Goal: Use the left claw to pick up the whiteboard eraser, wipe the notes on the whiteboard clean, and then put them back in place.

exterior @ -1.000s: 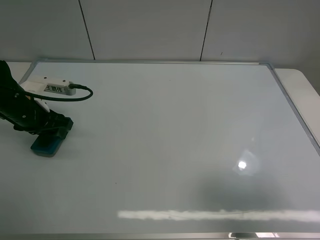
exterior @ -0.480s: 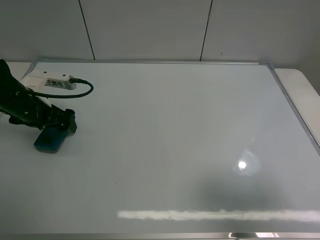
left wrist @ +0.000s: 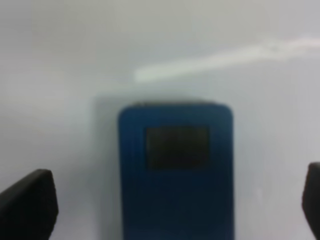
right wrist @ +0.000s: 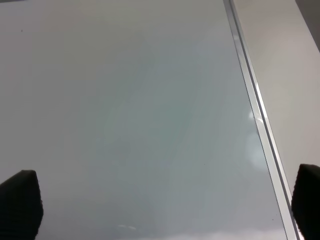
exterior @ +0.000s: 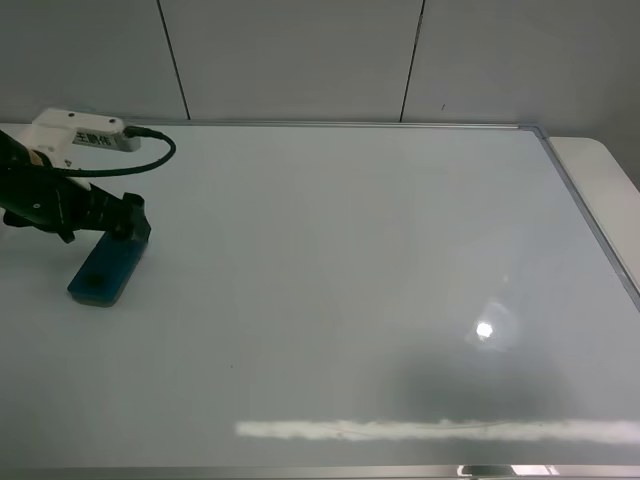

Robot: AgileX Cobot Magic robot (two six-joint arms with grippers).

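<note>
The teal-blue whiteboard eraser (exterior: 102,276) lies flat on the left part of the whiteboard (exterior: 350,250). My left claw (exterior: 133,226) hovers just beyond the eraser's far end, open and holding nothing. In the left wrist view the eraser (left wrist: 176,170) lies between and below the widely spread fingertips of the left claw (left wrist: 170,205), apart from both. No notes show on the board. My right gripper (right wrist: 165,205) is open and empty over the bare whiteboard (right wrist: 125,100). It is out of view in the exterior high view.
The white camera module (exterior: 80,132) and its black cable ride on the left arm. The board's silver frame (exterior: 590,215) runs along the right, with a table strip (exterior: 605,175) beyond it. A glare streak (exterior: 430,430) lies near the front edge.
The left claw has lifted off the eraser. The eraser stays lying on the board where it was set down.
</note>
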